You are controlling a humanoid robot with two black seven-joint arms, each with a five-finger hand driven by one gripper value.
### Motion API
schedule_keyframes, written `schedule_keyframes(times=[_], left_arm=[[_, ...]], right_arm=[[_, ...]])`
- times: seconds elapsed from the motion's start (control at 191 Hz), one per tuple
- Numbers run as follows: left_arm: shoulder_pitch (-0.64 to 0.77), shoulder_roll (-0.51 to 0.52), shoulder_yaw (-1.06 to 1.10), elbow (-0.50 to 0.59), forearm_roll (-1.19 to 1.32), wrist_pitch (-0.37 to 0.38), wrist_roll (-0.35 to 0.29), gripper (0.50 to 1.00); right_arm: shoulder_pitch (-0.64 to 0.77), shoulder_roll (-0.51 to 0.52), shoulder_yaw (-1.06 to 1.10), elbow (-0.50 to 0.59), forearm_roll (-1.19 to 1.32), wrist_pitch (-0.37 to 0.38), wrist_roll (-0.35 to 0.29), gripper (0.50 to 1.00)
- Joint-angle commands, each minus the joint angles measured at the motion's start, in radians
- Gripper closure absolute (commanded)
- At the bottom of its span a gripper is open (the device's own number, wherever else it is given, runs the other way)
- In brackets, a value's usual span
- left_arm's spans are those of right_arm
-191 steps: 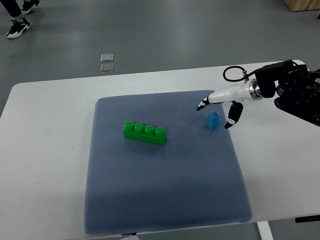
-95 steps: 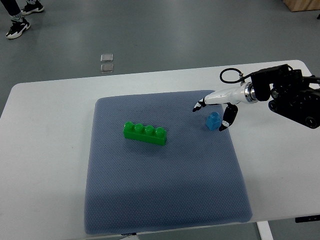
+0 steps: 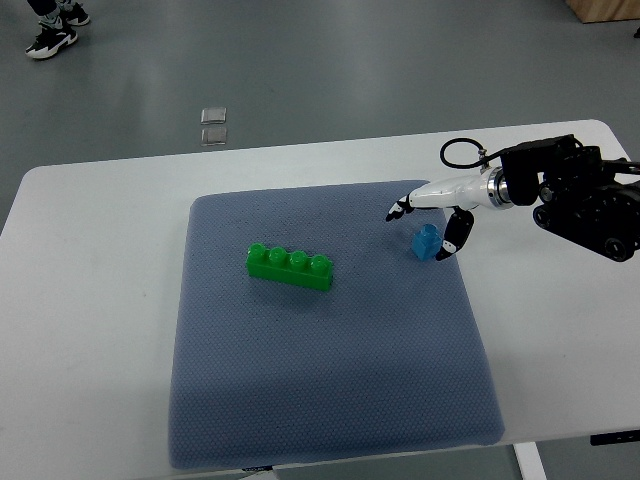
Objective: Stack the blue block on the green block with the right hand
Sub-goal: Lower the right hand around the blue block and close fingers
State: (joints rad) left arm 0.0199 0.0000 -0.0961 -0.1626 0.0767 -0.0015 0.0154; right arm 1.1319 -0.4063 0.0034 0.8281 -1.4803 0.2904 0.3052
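Your robot's right hand [image 3: 428, 213] reaches in over the white table [image 3: 90, 300], its white fingers [image 3: 400, 208] spread apart around the blue block [image 3: 427, 241] and gripping nothing. The thumb's dark tip sits just beside the block's right side, while the longer fingers point past its upper left. You see the blue block standing on the grey-blue mat [image 3: 330, 400], near its upper right corner. The green block [image 3: 290, 266], a four-stud brick, lies well apart to the left on the same mat. A person's shoe [image 3: 50, 38] shows on the floor at top left.
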Motion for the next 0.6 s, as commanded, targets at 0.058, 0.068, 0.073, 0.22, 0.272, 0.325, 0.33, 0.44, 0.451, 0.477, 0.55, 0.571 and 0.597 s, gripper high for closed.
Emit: schedule_keyframes(times=[0.058,0.068,0.073,0.22,0.272,0.325,0.33,0.44,0.451,0.477,0.55,0.571,0.597], left_arm=[[0.000,0.000,-0.001,0.000,0.000,0.000,0.000,0.500],[0.000,0.000,0.001,0.000,0.000,0.000,0.000,0.500],[0.000,0.000,0.001,0.000,0.000,0.000,0.000,0.500],[0.000,0.000,-0.001,0.000,0.000,0.000,0.000,0.500],[0.000,0.000,-0.001,0.000,0.000,0.000,0.000,0.500],[0.000,0.000,-0.001,0.000,0.000,0.000,0.000,0.500],[0.000,0.000,0.001,0.000,0.000,0.000,0.000,0.500],[0.000,0.000,0.001,0.000,0.000,0.000,0.000,0.500],[0.000,0.000,0.001,0.000,0.000,0.000,0.000,0.500],[0.000,0.000,-0.001,0.000,0.000,0.000,0.000,0.500],[0.000,0.000,0.001,0.000,0.000,0.000,0.000,0.500],[0.000,0.000,0.001,0.000,0.000,0.000,0.000,0.500],[0.000,0.000,0.001,0.000,0.000,0.000,0.000,0.500]], right_arm=[[0.000,-0.005,0.000,0.000,0.000,-0.002,0.002,0.687],[0.000,-0.005,0.000,-0.001,0.000,-0.002,0.002,0.689],[0.000,-0.005,0.000,-0.001,0.000,-0.002,0.002,0.689],[0.002,-0.005,0.000,0.000,0.000,0.000,0.006,0.705],[0.002,-0.005,0.000,0.000,-0.002,0.000,0.008,0.715],[0.002,-0.005,0.000,0.000,-0.002,0.000,0.008,0.720],[0.002,-0.005,0.000,0.000,-0.002,0.000,0.008,0.722],[0.002,-0.008,0.000,0.000,-0.002,0.001,0.008,0.730],[0.003,-0.008,0.000,0.000,-0.002,0.000,0.008,0.730],[0.002,-0.008,0.000,0.000,-0.002,0.000,0.008,0.732],[0.000,-0.009,0.000,0.000,-0.002,0.000,0.009,0.732],[0.000,-0.009,0.000,0.000,-0.002,0.000,0.009,0.732],[0.000,-0.011,0.000,0.000,-0.002,0.000,0.009,0.732]])
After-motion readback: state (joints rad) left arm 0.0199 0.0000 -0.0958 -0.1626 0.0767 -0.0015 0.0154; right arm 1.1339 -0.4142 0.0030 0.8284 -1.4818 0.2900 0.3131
